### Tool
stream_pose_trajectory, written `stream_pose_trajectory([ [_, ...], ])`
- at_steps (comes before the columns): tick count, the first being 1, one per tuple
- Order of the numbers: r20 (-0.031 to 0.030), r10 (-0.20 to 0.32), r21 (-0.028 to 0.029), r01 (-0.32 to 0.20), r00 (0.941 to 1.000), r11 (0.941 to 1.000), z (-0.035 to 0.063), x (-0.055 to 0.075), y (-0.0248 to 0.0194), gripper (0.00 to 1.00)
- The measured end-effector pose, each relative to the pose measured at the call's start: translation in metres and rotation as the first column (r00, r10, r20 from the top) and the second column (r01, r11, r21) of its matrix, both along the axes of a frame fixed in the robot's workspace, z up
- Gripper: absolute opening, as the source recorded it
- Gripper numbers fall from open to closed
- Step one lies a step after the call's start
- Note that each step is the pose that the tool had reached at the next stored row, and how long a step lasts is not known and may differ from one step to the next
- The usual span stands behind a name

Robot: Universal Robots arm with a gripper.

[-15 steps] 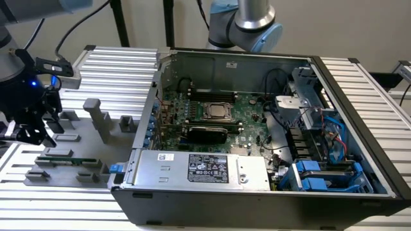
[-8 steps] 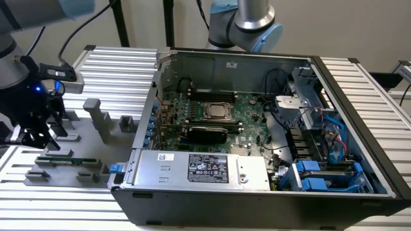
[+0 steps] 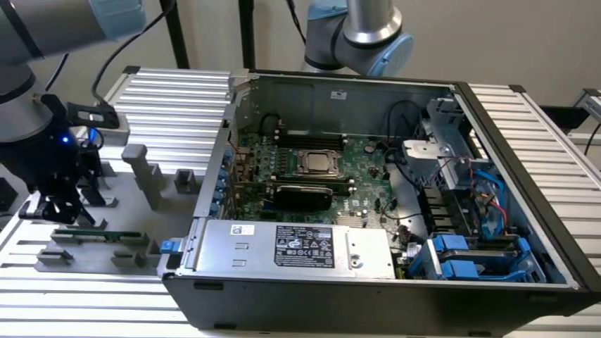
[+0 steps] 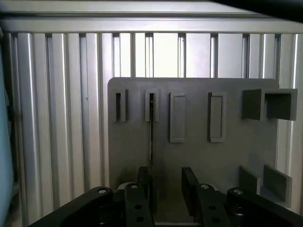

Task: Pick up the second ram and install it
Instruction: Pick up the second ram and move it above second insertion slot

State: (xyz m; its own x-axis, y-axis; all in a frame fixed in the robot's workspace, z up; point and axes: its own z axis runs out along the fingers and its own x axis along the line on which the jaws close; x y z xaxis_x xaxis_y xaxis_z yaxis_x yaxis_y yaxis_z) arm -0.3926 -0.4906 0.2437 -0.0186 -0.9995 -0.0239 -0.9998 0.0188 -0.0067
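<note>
Two fingers [image 4: 190, 189] of the pincer [image 4: 166, 196] stand wide apart, holding nothing, just above the second ram [image 3: 98, 235]. The green stick sits on edge in grey holder blocks [image 3: 141, 243] on the ribbed counter [image 3: 179, 91], likely so the fingers can close on its flat faces. The open computer case [image 3: 376, 296] with its motherboard [image 3: 367, 169] inside waits to one side. From the wrist the second ram [image 4: 151, 137] is a thin dark line near one finger. Its chips are hidden, and whether the fingers straddle it is unclear.
</note>
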Motion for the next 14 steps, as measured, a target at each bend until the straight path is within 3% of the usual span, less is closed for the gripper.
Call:
stream_pose_trajectory([
  [8,0.0009,0.000,0.0000,0.000,1.0000,1.0000,-0.0146,0.000,-0.0071,0.42],
  [14,0.0009,0.000,-0.0001,0.000,1.0000,1.0000,-0.0255,0.000,-0.0085,0.42],
])
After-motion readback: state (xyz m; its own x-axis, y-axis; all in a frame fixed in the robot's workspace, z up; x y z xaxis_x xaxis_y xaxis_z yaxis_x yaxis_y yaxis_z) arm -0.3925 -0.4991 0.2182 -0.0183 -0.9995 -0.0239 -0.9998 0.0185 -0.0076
